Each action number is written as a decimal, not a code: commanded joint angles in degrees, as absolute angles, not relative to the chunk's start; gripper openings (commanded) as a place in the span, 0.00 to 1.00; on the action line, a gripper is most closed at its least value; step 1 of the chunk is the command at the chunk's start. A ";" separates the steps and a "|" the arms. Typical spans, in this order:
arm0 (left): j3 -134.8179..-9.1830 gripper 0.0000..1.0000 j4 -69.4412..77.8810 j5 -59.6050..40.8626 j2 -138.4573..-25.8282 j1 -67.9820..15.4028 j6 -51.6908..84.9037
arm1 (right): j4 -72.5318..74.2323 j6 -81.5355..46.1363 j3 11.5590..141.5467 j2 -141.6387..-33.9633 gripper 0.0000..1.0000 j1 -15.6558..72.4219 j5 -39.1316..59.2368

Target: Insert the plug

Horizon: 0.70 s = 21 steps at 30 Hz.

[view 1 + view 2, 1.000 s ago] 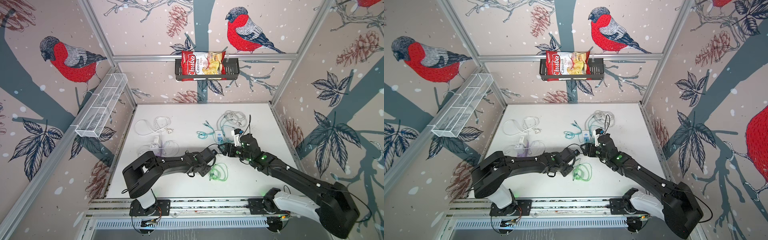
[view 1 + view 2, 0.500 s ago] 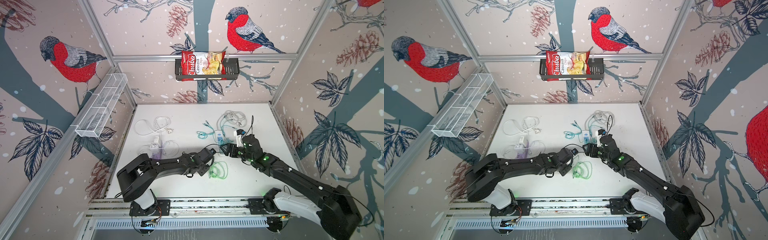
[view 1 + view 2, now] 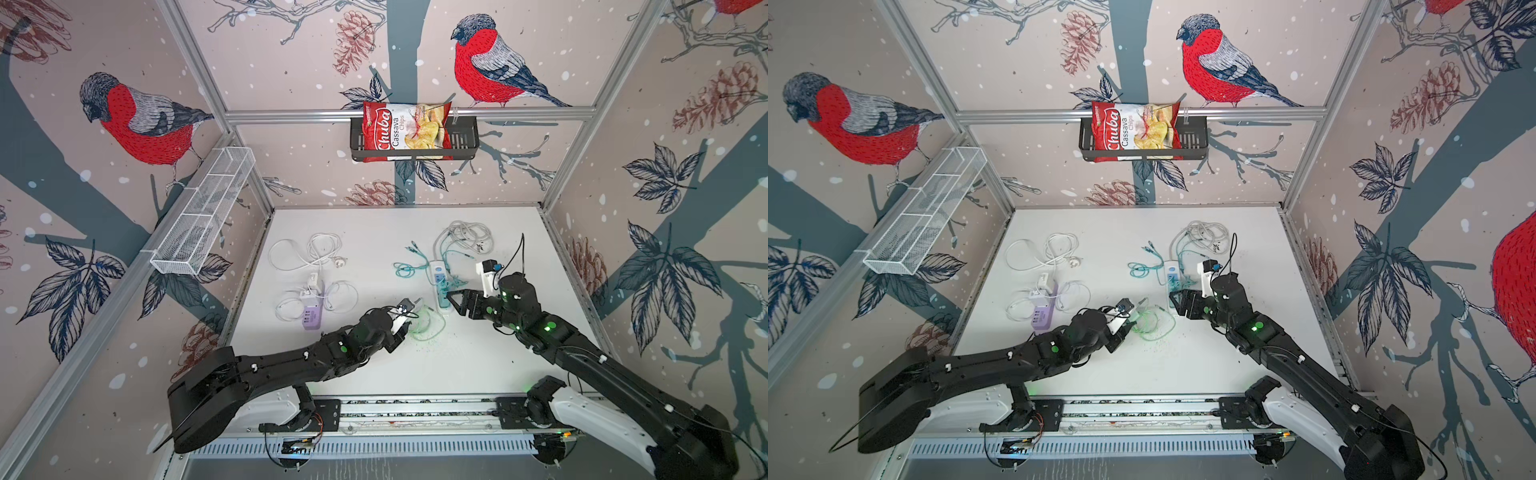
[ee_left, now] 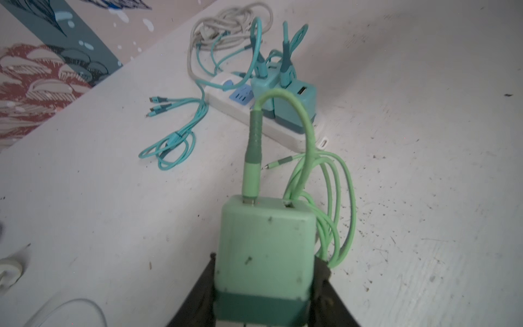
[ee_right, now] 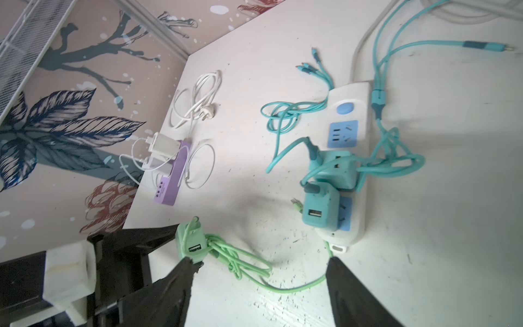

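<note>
two claws: left gripper [image 4: 266,283] pinches the green charger [image 4: 266,240], green cable [image 4: 310,136] looping ahead; right gripper [image 5: 259,264] spread wide, white power strip [image 5: 359,93] just ahead.

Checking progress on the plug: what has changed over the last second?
The left arm's elbow sank toward the near rail, and the left claw, shut on the green charger, lifted it higher. The right claw, open, barely shifted by the white power strip; the strip and the teal chargers in it did not move.

Two power strips [image 5: 347,94] (two teal chargers [image 5: 321,209])
</note>
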<state>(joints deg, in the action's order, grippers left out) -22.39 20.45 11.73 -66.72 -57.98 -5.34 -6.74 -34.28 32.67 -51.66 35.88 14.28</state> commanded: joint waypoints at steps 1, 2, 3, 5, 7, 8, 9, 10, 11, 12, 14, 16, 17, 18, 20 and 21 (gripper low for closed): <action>-18.90 0.18 38.10 7.93 -66.43 -58.08 -9.82 | -3.48 -31.79 33.26 -53.17 0.75 36.03 23.22; -18.00 0.18 40.73 7.40 -66.92 -58.08 -10.45 | -2.96 -31.49 33.37 -53.94 0.75 36.04 24.65; -17.12 0.18 43.45 6.70 -67.61 -58.10 -11.24 | -2.44 -31.25 33.71 -54.91 0.75 36.19 26.31; -16.07 0.18 47.00 5.72 -68.95 -58.04 -12.19 | -1.19 -30.63 34.29 -56.92 0.74 36.68 29.37; -15.42 0.18 49.63 5.16 -69.91 -58.09 -12.89 | -0.67 -30.12 35.18 -58.91 0.74 37.79 30.90; -15.00 0.18 50.91 5.05 -70.32 -58.10 -13.16 | -0.40 -29.77 35.59 -59.82 0.74 38.78 31.17; -14.68 0.18 52.14 5.05 -70.70 -58.09 -13.42 | -0.50 -29.44 36.08 -60.62 0.74 39.78 30.75; -14.59 0.18 52.61 4.93 -70.83 -58.07 -13.68 | -0.43 -29.21 36.37 -61.09 0.74 40.42 30.60; -14.59 0.18 52.80 4.95 -71.01 -58.09 -13.80 | 0.07 -29.09 36.39 -61.42 0.75 41.09 30.92; -14.50 0.18 53.14 4.94 -71.07 -58.10 -13.94 | 0.90 -29.28 36.39 -61.75 0.75 41.51 31.43; -14.34 0.18 53.43 4.75 -70.78 -58.06 -14.14 | 1.99 -29.38 36.45 -62.54 0.75 42.14 32.12; -14.11 0.18 53.81 4.60 -70.25 -58.07 -14.32 | 1.74 -28.85 36.98 -63.81 0.75 42.82 31.74; -13.81 0.18 54.11 4.44 -69.95 -58.05 -14.32 | 1.76 -28.55 37.17 -64.34 0.75 43.28 31.73; -13.64 0.18 54.30 4.14 -69.71 -58.10 -14.41 | 2.03 -28.33 37.25 -64.74 0.74 43.80 31.65; -13.29 0.18 54.57 4.04 -69.54 -58.10 -14.77 | 2.46 -28.40 37.56 -65.27 0.74 44.37 30.98; -13.19 0.18 54.58 4.05 -69.59 -58.03 -14.93 | 2.17 -28.13 37.87 -65.51 0.74 44.54 30.37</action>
